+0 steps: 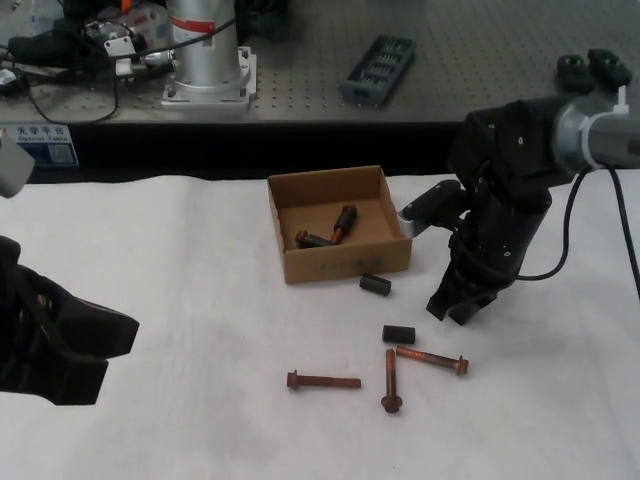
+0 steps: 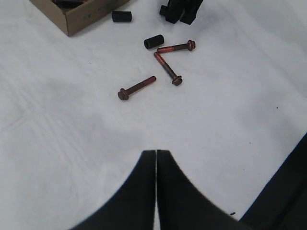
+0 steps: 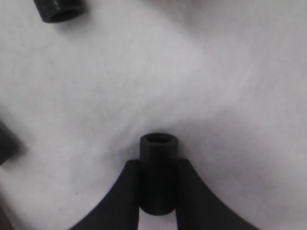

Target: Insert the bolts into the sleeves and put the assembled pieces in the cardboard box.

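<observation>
Sleeve (image 3: 159, 179) clenched in right tool (image 3: 158, 164), open bore poking beyond it, presumably to take one of three bolts (image 1: 324, 381) nearby (left tool (image 2: 157, 160) closed empty, well back).

The high camera looks forward and down over the white cloth-covered bench (image 1: 180, 300). The left wrist camera, standing off, shares its three rust-orange metal bolts (image 1: 390, 378) (image 2: 167, 67), lower centre. The right wrist camera looks closely onto the cloth.

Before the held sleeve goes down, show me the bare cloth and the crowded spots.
Bare: the wide cloth between the left end effector and the cardboard box; also the front right corner beyond the three bolts. Crowded: box front down to the bolts, with two loose sleeves and the right end effector.
</observation>
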You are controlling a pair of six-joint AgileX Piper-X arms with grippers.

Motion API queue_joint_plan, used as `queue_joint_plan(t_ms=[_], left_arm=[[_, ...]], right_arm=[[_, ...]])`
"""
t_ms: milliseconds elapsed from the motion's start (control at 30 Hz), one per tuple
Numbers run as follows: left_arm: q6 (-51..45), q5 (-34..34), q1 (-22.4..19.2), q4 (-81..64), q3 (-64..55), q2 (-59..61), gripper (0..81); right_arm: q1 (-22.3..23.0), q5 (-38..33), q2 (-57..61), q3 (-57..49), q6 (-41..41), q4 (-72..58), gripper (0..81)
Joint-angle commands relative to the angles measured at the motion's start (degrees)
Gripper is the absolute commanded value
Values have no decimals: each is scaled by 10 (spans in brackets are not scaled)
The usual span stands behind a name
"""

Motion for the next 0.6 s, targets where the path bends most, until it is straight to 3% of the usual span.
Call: queue_joint_plan(t_ms=[0, 233, 367, 567], left_arm=[[-3, -3, -1, -4, -3, -4, 7], [-3, -3, -1, -4, -3, -4, 7], [-3, -3, -1, -4, -3, -4, 7], [-20, 1, -1, -3, -3, -3, 7]], right_arm=[[3, -10, 1, -2, -6, -14, 3], [6, -12, -8, -3, -9, 23, 27], [7, -58, -45, -2, 34, 19, 27], [7, -60, -108, 0, 44, 55, 27]])
